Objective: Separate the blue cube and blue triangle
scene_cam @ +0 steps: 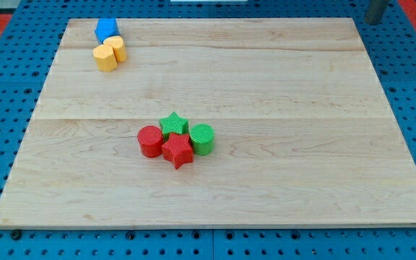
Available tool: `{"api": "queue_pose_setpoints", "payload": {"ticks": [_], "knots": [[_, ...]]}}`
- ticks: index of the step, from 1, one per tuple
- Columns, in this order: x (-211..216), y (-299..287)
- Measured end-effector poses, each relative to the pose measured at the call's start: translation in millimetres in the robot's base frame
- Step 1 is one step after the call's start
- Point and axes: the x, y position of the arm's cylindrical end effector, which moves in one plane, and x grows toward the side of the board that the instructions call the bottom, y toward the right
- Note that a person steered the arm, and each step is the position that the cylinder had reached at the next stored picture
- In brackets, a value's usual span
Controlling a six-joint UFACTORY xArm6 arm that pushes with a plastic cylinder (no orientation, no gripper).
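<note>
Blue block (106, 29) touching two yellow blocks (110, 53)

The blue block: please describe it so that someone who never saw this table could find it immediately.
Look at the wooden board and go to its corner at the view's top left. Three blocks cluster there; the blue block is the one nearest the board's top edge, touching the two yellow blocks below it. It is the only blue piece visible. My tip does not show clearly.
</note>
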Motion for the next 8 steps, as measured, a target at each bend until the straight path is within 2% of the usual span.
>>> {"api": "queue_pose_setpoints", "payload": {"ticks": [1,2,3,4,5,6,8], "knots": [[14,-2],[104,-55],[151,-129],[81,-182],[-13,-198],[-14,-223],[-13,-350]]}}
